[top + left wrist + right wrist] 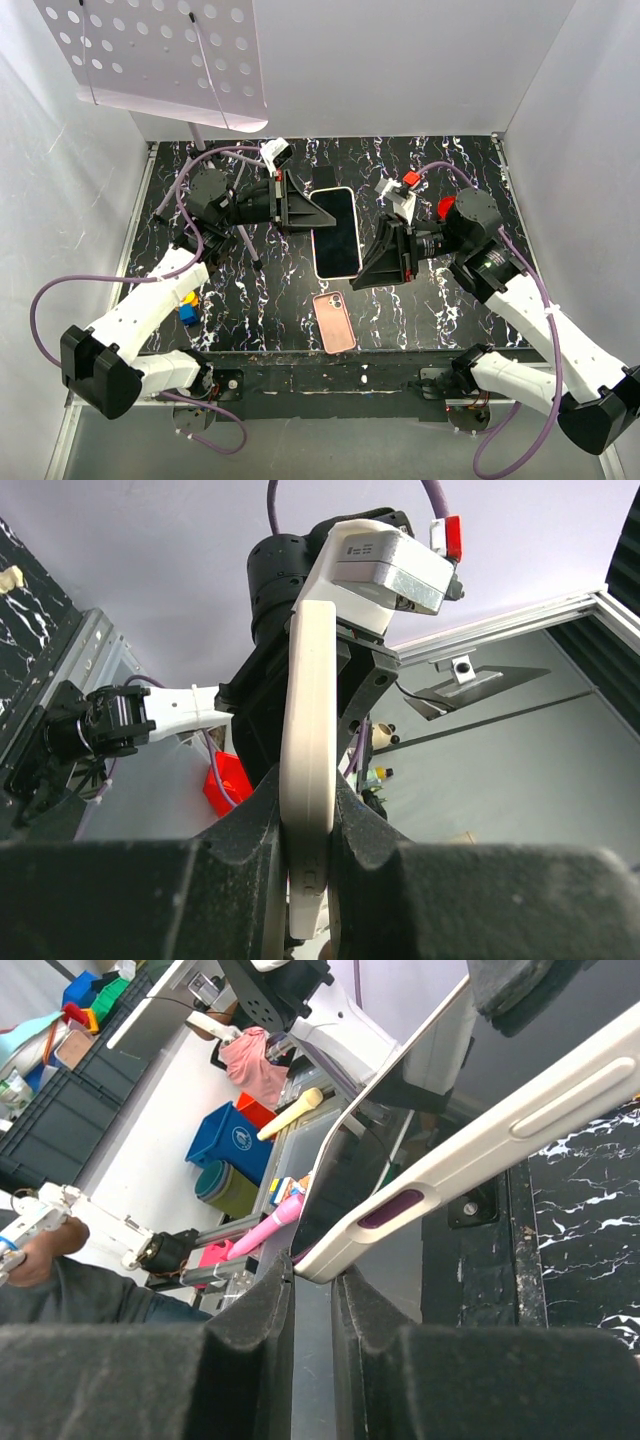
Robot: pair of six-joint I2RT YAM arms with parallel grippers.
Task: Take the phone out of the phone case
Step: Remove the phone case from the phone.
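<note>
Top view: the phone (336, 238) hangs screen-up above the black marbled counter (440, 170), spanned between the two arms. The left claw (315, 208) has its upper left end, and the right claw (362, 265) meets its lower right edge. A pink phone-sized slab (334, 322) lies flat on the counter just in front of the phone, apart from it. Small coloured blocks (188, 308) sit beside the left arm.

Left wrist view: the left claw (310, 825) is clamped nearly closed on the phone. Its two pads press either face of the cream case (310, 710), which is seen edge-on and rises straight away from the fingers. The case is still on the phone.

Right wrist view: the right claw (315, 1295) is drawn in narrow around one corner of the phone (335, 1190), with both pads appearing to touch it. The cream case (480, 1140) edge runs diagonally up to the right and carries a purple button (390, 1208).
</note>
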